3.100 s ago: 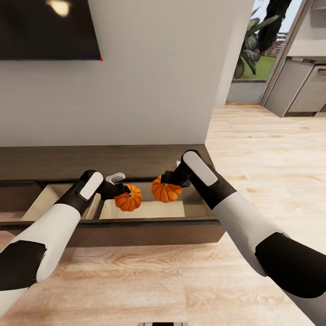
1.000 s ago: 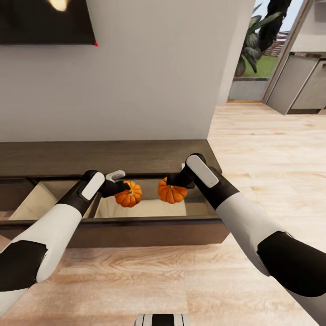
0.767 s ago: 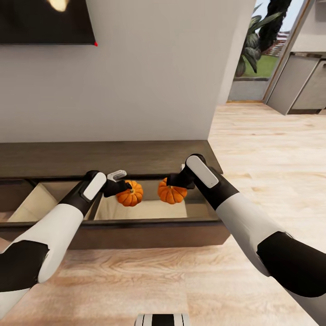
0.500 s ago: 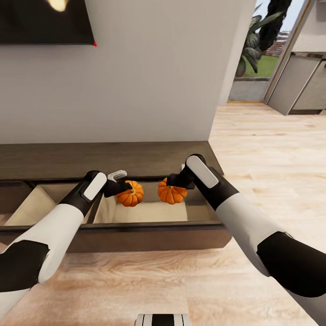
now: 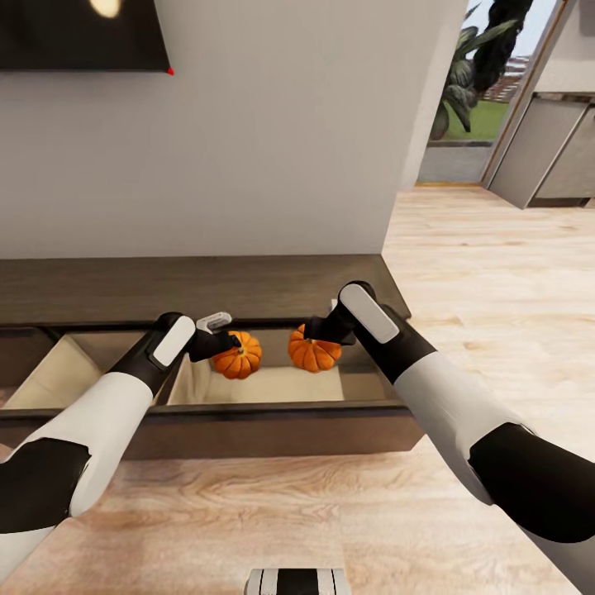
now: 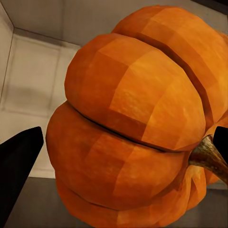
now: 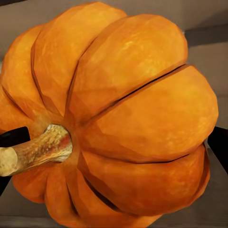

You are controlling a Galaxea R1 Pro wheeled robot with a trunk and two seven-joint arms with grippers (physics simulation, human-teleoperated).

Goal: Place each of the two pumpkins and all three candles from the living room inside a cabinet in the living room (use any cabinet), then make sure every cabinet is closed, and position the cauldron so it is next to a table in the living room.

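Two bright-orange ribbed pumpkins hang over the open right drawer of the dark-brown cabinet (image 5: 248, 426). My left gripper (image 5: 223, 351) is shut on the left pumpkin (image 5: 238, 356), which appears up close in the left wrist view (image 6: 133, 123) with black fingertips (image 6: 19, 166) at its sides. My right gripper (image 5: 307, 337) is shut on the right pumpkin (image 5: 314, 351), whose stem and ribs appear up close in the right wrist view (image 7: 123, 114). Both pumpkins are held above the drawer's pale beige floor (image 5: 273, 384). The candles and the cauldron are out of view.
A second drawer (image 5: 58, 376) stands open to the left. The cabinet top (image 5: 190, 285) runs along a grey wall under a dark TV (image 5: 83, 33). Wood floor (image 5: 496, 273) extends to the right toward grey kitchen units (image 5: 554, 149) and a plant (image 5: 471, 66).
The camera has moved a little closer to the cabinet and tilted down. Both grippers still hold their pumpkins over the open drawer, slightly further in than before.
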